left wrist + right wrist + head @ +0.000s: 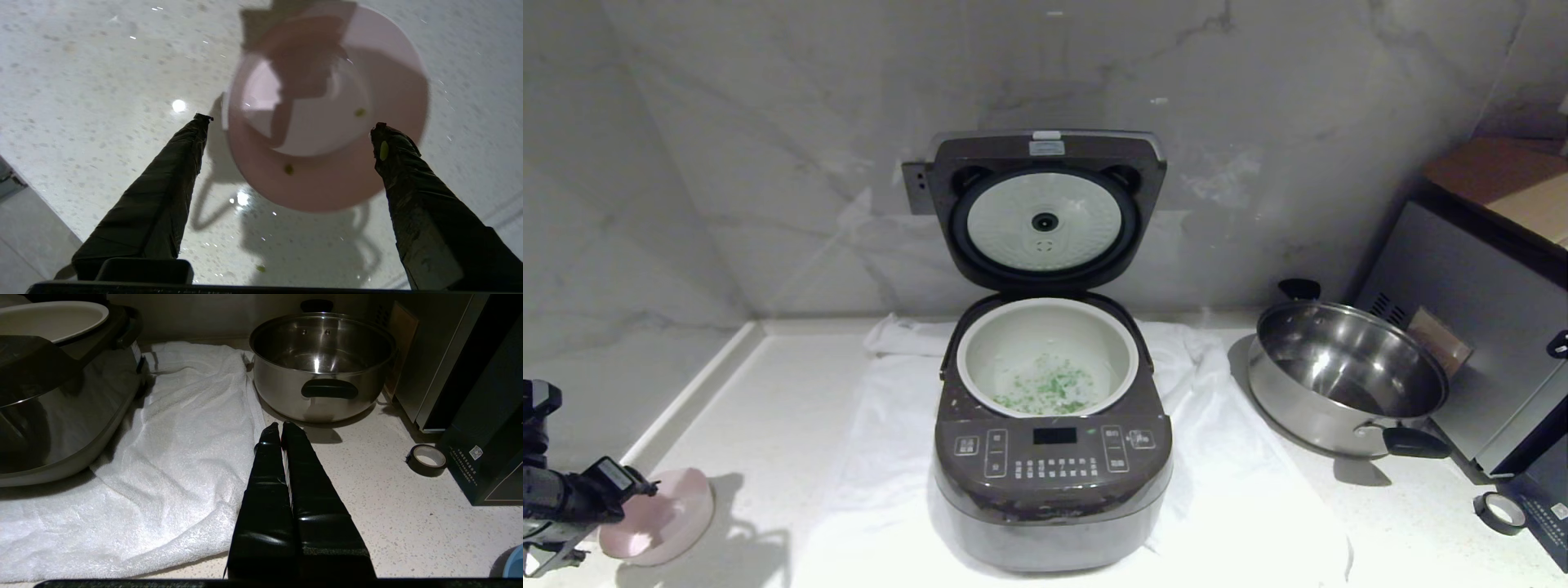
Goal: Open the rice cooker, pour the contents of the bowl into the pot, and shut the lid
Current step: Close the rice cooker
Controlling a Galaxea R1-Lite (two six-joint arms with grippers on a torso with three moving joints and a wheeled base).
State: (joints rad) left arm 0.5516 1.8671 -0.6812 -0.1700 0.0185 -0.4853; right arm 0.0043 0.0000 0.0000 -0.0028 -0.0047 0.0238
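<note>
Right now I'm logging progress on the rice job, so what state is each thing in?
Lid: open, standing upright.
Pot: in the cooker, green and white bits at its bottom.
Bowl: on the counter, nearly empty, a few green bits left.
Left gripper: open, one finger on each side of the bowl.
Right gripper: shut, empty, above the counter.
Steel pan: empty.

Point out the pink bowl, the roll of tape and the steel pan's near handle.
pink bowl (327, 122): left wrist view, on its white inside.
roll of tape (427, 467): right wrist view, on its dark outer band.
steel pan's near handle (329, 388): right wrist view, on the middle of the black grip.
</note>
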